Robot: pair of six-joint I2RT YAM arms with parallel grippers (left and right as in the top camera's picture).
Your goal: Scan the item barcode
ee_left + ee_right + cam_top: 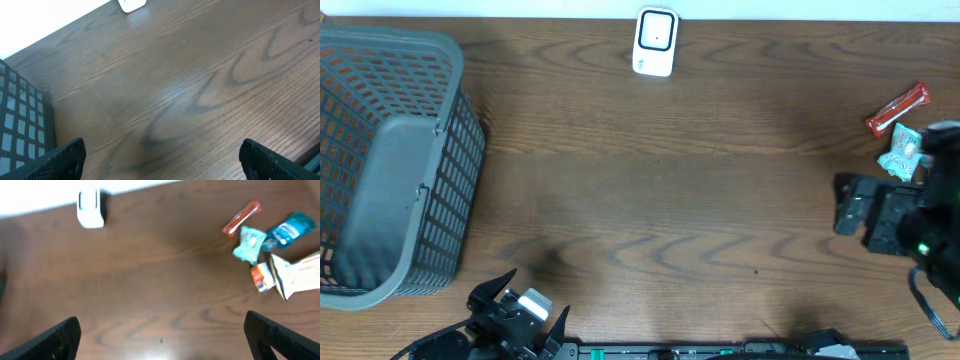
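Leftward sits 1 grey basket — floor showing — scanner well apart.

At the desk's right edge the right arm covers most of the packets — only two show overhead. In the blurred right wrist view their print is unreadable.

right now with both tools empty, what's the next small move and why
Probably ease the right tool toward the mint-green packet. It and the left tool stand open and empty, that packet lies on the right arm's side of the table, and nothing is at the white scanner yet.
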